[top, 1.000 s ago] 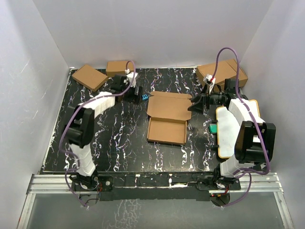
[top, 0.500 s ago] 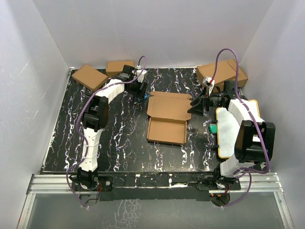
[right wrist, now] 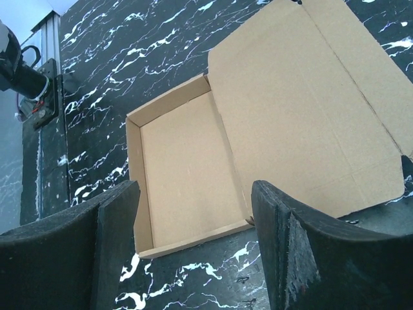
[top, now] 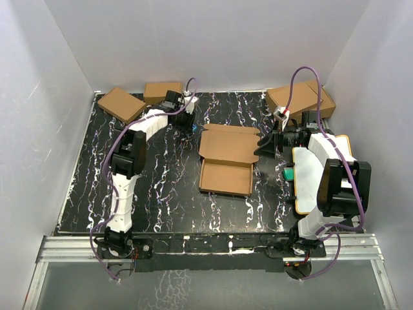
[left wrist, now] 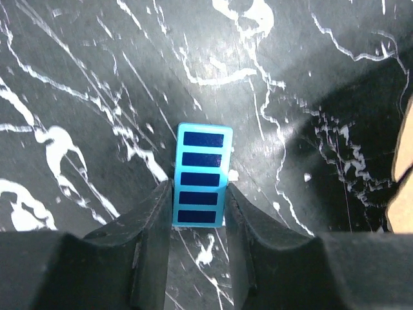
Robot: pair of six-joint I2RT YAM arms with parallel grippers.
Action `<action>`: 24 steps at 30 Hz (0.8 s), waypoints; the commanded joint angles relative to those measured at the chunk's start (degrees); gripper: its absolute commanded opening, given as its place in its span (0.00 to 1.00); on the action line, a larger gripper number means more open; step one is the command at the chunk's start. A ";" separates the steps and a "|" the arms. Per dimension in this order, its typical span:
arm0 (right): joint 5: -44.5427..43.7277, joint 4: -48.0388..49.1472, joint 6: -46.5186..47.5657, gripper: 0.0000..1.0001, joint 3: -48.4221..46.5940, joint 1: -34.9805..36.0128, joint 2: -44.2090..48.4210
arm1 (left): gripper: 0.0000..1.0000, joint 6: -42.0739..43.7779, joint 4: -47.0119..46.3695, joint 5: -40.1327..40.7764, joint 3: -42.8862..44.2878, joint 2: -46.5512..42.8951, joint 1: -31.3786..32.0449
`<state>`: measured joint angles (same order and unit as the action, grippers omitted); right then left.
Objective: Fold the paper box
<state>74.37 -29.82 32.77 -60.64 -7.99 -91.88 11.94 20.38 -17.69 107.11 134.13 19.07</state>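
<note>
closing up: left gripper (left wrist: 198, 205) has dropped to the table and now pinches a blue tag (left wrist: 202, 169).
box (top: 226, 161) unmoved mid-table, tray open, lid flat behind; right gripper (top: 263, 146) hangs spread at its right edge. bare table (top: 161, 187) to its left; brown boxes (top: 120, 104) far left, stack (top: 301, 100) far right.

**Brown box on black marble**

There's the paper box (top: 226, 160), plain brown cardboard inside and out. Under it sits the table (top: 161, 187), black and shot through with white marble veins. On the left wrist view, a card (left wrist: 201, 175) in bright turquoise carries five dark navy bars stacked down its face. The left gripper fingers (left wrist: 148, 226) are matte black. The left arm (top: 119, 194) and right arm (top: 344, 179) are white with black joints, a purple cable (top: 292, 80) looping above. The walls (top: 206, 45) are pale grey-white.
</note>
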 commanded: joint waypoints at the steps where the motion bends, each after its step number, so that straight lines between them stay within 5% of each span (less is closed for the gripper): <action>1: 3.28 0.47 2.53 0.75 -2.34 -0.36 0.13 | 0.20 -3.11 -1.62 1.70 -7.57 -8.50 -0.26; 9: 7.45 0.54 2.34 0.73 -1.27 -0.19 0.21 | 0.03 -15.20 -17.52 1.70 -29.67 -31.01 -0.31; 16: 14.47 6.40 -5.11 0.72 1.09 1.24 1.10 | 0.00 -34.35 -42.47 -11.42 -54.37 -50.97 -0.26; 21: 14.88 26.24 -26.66 0.72 6.22 4.73 4.34 | 0.00 -51.71 -65.35 -17.79 -67.70 -58.23 1.29; 24: 8.30 51.61 -47.98 0.72 12.79 7.13 7.31 | 0.00 -57.60 -72.92 -16.50 -72.54 -59.89 5.16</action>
<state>84.86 -11.27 11.49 -53.19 -3.81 -90.35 -32.38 -34.83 -30.57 39.27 77.01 20.34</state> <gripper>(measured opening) 0.720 0.313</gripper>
